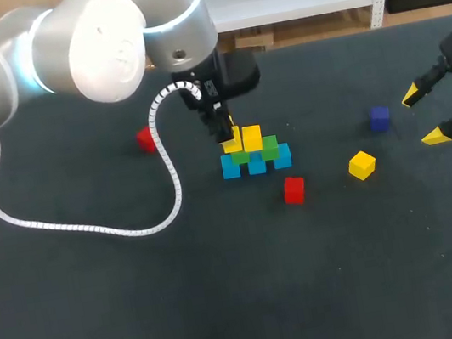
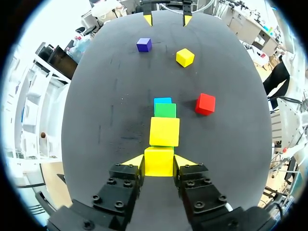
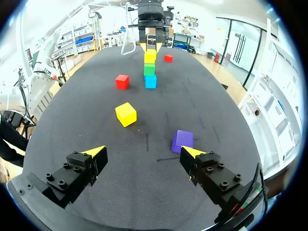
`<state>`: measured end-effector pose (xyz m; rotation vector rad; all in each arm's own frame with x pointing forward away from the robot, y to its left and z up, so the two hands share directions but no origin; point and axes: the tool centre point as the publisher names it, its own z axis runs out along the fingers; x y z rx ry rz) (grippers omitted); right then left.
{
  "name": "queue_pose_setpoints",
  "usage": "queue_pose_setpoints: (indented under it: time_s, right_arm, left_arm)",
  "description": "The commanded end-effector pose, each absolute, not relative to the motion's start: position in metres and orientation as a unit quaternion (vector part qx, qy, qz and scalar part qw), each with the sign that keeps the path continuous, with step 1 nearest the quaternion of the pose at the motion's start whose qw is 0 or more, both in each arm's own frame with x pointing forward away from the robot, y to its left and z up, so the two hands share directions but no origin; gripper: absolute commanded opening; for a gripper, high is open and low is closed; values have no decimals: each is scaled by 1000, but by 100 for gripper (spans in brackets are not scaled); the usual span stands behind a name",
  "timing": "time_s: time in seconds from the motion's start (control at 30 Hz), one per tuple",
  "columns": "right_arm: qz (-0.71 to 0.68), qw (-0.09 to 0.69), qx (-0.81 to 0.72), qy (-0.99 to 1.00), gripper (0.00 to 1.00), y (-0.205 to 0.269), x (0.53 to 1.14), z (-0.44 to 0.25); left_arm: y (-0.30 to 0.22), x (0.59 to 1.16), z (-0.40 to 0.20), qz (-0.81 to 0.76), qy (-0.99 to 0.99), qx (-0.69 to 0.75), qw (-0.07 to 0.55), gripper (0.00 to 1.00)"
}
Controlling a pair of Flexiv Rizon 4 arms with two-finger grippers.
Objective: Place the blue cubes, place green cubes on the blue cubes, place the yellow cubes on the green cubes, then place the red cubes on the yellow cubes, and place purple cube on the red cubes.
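Note:
A small pyramid stands mid-table: three blue cubes [image 1: 257, 165] in a row, two green cubes [image 1: 269, 148] on them, and a yellow cube [image 1: 253, 138] on top. My left gripper [image 1: 229, 139] is shut on a second yellow cube [image 2: 159, 161], which sits level with the first one [image 2: 164, 131] over the left green cube. Loose on the table lie a yellow cube [image 1: 362, 164], a red cube [image 1: 294, 189], another red cube [image 1: 145, 138] and a purple cube [image 1: 379, 118]. My right gripper [image 1: 422, 115] stands open at the right, with the purple cube [image 3: 183, 140] just ahead of it.
The left arm's white coiled cable [image 1: 89, 230] loops across the table's left side. The dark table top [image 1: 230, 306] is bare toward the front.

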<state>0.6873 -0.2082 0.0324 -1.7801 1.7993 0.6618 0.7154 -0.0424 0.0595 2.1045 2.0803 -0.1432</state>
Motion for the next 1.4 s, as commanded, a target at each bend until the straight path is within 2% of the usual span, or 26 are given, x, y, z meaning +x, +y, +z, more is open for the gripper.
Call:
queue_pose_setpoints:
  time_s: [0.03,0.07,0.13,0.23,0.33,0.37,0.53,0.7,0.93,0.97,1.07,1.1,1.17,1.3,1.4]
  right_arm:
    - [245,260,-657,664,100,-208,688,32]
    - [245,260,-657,664,100,-208,688,32]
    - [245,260,-657,664,100,-208,688,32]
    - [245,260,-657,664,100,-208,688,32]
    - [245,260,-657,664,100,-208,688,32]
    - [245,260,-657,664,100,-208,688,32]
    - [245,260,-657,664,100,-208,688,32]
    - [245,260,-657,664,100,-208,688,32]
    - [245,260,-657,664,100,-208,688,32]
    - [245,260,-657,664,100,-208,688,32]
    - [245,260,-657,664,100,-208,688,32]
    - [245,260,-657,664,100,-208,688,32]
    - [245,260,-657,664,100,-208,688,32]
    - [245,260,-657,664,100,-208,688,32]
    - [245,260,-657,664,100,-208,688,32]
  left_arm:
    - [-43,719,60,-49,699,708,86,21]
    - [-43,719,60,-49,699,708,86,23]
    - [-43,719,59,-49,699,708,86,35]
    - [-43,719,60,-49,699,708,86,46]
    - [-42,720,59,-49,700,708,86,49]
    - [-42,720,59,-49,700,708,86,57]
    - [-42,720,60,-49,700,708,86,67]
    - [-36,723,67,-42,700,707,92,74]
    - [-11,721,77,-31,707,700,97,75]
    - [-7,720,77,-30,709,698,96,73]
    - [2,719,74,-28,713,695,89,60]
    - [3,719,73,-28,714,694,88,48]
    - [6,720,71,-27,715,693,86,38]
    - [5,722,68,-29,713,695,89,0]
    - [2,723,67,-30,711,696,91,0]
